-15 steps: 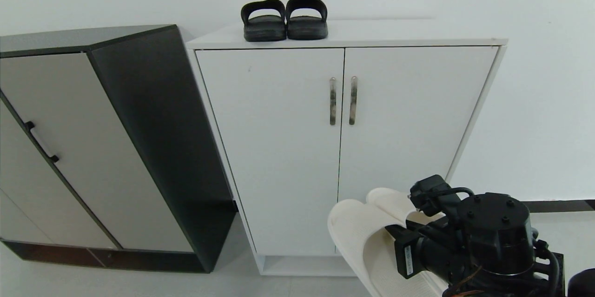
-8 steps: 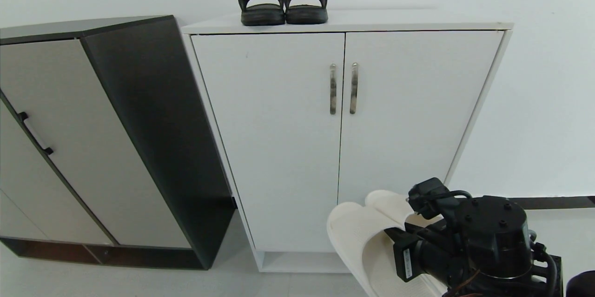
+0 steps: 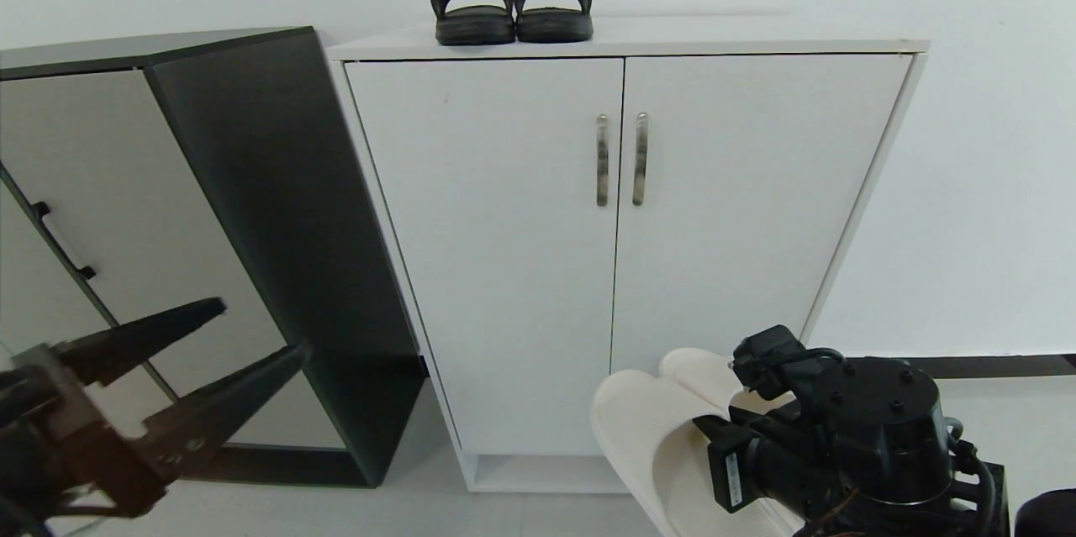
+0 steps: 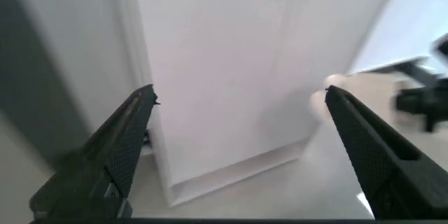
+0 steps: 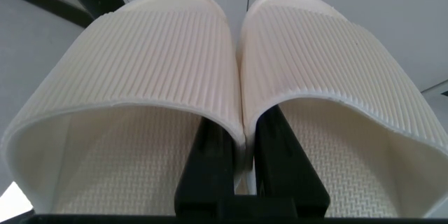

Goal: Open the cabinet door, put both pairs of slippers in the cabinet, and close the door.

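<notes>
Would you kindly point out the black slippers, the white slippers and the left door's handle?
black slippers [image 3: 475,28]: head view, one sole's front edge.
white slippers [image 5: 168,56]: right wrist view, one ribbed strap.
left door's handle [image 3: 602,160]: head view, middle of the bar.

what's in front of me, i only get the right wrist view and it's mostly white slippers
Observer: A white cabinet, both doors shut, with two handles side by side at the middle seam.
Operator: where's the other pair
Observer: The black slippers sit on top of that cabinet, toward its left end.
Operator: and my left arm
Observer: The left tool is open and holding nothing, low on the left in front of the dark cabinet.
</notes>
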Available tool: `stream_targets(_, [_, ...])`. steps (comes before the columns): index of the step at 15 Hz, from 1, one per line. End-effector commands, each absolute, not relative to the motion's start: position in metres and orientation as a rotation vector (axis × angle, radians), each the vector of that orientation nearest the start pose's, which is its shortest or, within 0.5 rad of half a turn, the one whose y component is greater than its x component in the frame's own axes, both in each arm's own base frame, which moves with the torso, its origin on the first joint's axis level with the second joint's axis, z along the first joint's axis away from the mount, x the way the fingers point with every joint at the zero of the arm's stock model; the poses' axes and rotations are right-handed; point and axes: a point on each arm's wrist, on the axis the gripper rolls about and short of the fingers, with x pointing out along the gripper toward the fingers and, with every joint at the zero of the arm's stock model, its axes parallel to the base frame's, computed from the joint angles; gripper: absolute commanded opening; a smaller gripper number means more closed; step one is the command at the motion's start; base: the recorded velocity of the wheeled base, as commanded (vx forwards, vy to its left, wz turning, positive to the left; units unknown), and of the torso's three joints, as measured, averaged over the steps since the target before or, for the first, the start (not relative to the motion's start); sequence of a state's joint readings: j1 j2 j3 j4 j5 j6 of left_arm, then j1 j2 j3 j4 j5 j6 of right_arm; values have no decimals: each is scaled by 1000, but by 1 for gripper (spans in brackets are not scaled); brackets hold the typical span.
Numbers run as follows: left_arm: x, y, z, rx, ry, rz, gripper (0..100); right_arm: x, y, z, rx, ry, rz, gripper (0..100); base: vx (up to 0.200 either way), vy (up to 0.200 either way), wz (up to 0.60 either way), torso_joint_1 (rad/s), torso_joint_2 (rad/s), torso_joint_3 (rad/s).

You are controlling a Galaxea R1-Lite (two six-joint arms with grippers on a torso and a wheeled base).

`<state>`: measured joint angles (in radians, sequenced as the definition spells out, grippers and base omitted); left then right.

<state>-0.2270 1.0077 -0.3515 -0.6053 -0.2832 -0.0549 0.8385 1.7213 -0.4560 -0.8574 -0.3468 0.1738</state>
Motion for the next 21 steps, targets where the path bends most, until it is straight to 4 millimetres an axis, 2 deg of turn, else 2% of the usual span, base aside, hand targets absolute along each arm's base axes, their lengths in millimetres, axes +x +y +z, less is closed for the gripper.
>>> stream_targets(1, [163, -65, 204, -63, 145, -624, 100, 182, 191, 109, -71, 391, 451, 0, 0, 0, 0, 0, 0, 0])
stream_targets(2, [178, -79, 210, -71, 153, -664, 100, 182, 192, 108, -88, 388, 441, 0, 0, 0, 0, 0, 0, 0])
stream_targets(5, [202, -109, 219, -84, 161, -745, 100, 184, 193, 106, -91, 373, 440, 0, 0, 0, 0, 0, 0, 0])
stream_targets(6, [218, -125, 222, -81, 151, -771, 100, 184, 192, 105, -87, 368, 436, 0, 0, 0, 0, 0, 0, 0])
stream_targets(9, [248, -165, 226, -80, 102, -786, 100, 185, 192, 104, -89, 371, 434, 0, 0, 0, 0, 0, 0, 0])
stream_targets(11, [257, -188, 234, -88, 71, -825, 100, 185, 192, 103, -91, 375, 435, 0, 0, 0, 0, 0, 0, 0])
stream_targets(12, [258, -191, 236, -91, 64, -834, 100, 185, 192, 103, -91, 375, 435, 0, 0, 0, 0, 0, 0, 0])
stream_targets(14, [276, -209, 257, -107, 9, -899, 100, 184, 191, 102, -91, 378, 436, 0, 0, 0, 0, 0, 0, 0])
stream_targets(15, [284, -217, 266, -124, 34, -935, 100, 184, 191, 102, -92, 379, 436, 0, 0, 0, 0, 0, 0, 0])
stream_targets(17, [289, -221, 276, -164, 85, -1076, 100, 184, 191, 102, -90, 378, 436, 0, 0, 0, 0, 0, 0, 0])
stream_targets(21, [316, -242, 274, -184, 92, -1104, 100, 184, 191, 102, -89, 379, 437, 0, 0, 0, 0, 0, 0, 0])
